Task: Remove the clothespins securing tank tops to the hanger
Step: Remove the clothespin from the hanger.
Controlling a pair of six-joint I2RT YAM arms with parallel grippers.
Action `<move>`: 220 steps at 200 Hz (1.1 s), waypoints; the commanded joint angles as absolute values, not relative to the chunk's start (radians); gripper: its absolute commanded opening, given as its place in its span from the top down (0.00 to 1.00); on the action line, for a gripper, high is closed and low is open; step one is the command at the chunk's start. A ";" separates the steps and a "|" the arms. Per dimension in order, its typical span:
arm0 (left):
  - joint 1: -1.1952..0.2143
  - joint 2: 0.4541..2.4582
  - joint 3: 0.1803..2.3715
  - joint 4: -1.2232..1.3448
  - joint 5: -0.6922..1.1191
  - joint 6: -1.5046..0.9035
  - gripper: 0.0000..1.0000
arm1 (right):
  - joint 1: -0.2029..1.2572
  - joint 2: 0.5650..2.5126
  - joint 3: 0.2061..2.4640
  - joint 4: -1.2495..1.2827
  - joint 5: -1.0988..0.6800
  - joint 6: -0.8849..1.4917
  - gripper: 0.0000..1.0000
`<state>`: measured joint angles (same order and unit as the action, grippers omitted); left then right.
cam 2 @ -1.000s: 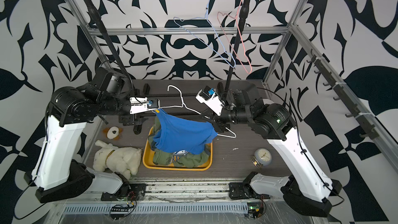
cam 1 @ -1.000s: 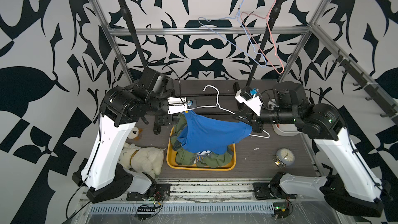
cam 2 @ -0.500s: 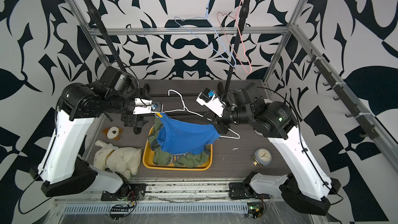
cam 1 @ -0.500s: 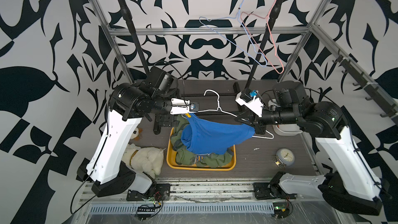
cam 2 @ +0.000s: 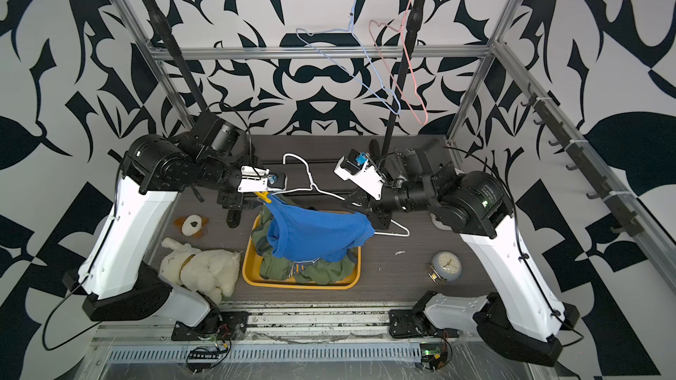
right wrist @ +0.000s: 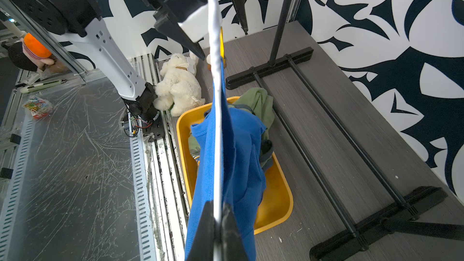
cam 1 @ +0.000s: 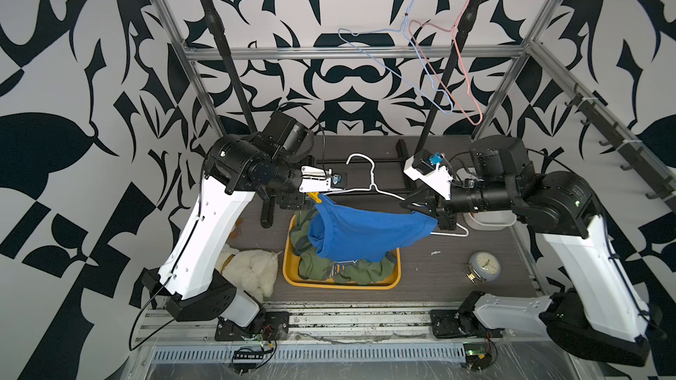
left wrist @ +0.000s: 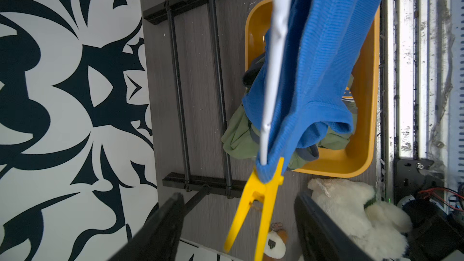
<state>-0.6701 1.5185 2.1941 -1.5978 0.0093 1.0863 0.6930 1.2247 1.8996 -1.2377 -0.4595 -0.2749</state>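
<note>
The left gripper (left wrist: 238, 197) stands open, its jaws on either side of the yellow clothespin (left wrist: 254, 198), not touching it. That clothespin clamps the blue tank top (cam 1: 365, 232) to one end of the white hanger (cam 1: 371, 186). The right gripper (right wrist: 218, 218) is pinched tight on the hanger's other arm. Below the hanger, olive tank tops (cam 1: 314, 266) lie in a yellow tray (cam 1: 329, 284).

Yellow clothespin (left wrist: 254, 195) partly cropped (left wrist view); olive tank tops (cam 1: 314, 266) mostly covered.
</note>
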 commanded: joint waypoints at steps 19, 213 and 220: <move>-0.679 1.530 2.190 -1.676 0.018 1.085 0.36 | 0.689 1.205 1.938 -1.222 -0.474 -0.287 1.00; -0.698 1.522 2.155 -1.726 -0.033 1.088 0.66 | 0.689 1.195 1.946 -1.210 -0.462 -0.288 1.00; -0.698 1.522 2.153 -1.726 -0.035 1.089 0.67 | 0.688 1.196 1.948 -1.212 -0.462 -0.288 1.00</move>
<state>-0.6945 1.5234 2.1662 -1.5978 -0.0376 1.0916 0.6907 1.2186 1.9038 -1.2564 -0.4519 -0.2878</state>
